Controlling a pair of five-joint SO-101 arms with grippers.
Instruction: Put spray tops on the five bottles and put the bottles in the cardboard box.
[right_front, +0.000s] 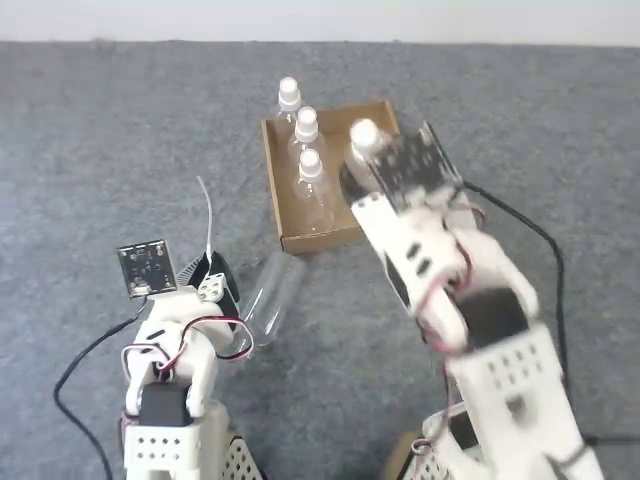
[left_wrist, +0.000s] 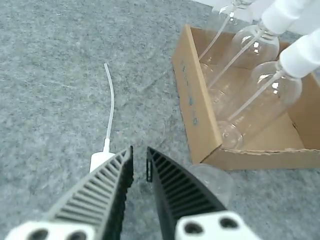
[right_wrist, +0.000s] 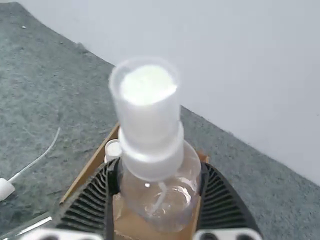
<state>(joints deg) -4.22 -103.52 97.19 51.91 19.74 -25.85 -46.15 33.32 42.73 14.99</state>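
Grey carpet (right_front: 100, 120), right hand (right_wrist: 157, 186) raised — clasping bottle (right_wrist: 150, 130) over box (right_front: 318, 240)

Three capped bottles (right_front: 306, 125) along one cardboard box (right_front: 320, 240) wall, room beside, uncapped bottle (right_front: 270, 295) lying outside

- Your high camera looks down over the table (right_front: 100, 130) from behind both arms.
- Your left wrist camera sits low, facing the cardboard box (left_wrist: 192, 107) nearby.
- Your right wrist camera hangs close over that same box, facing the back wall (right_wrist: 240, 60).
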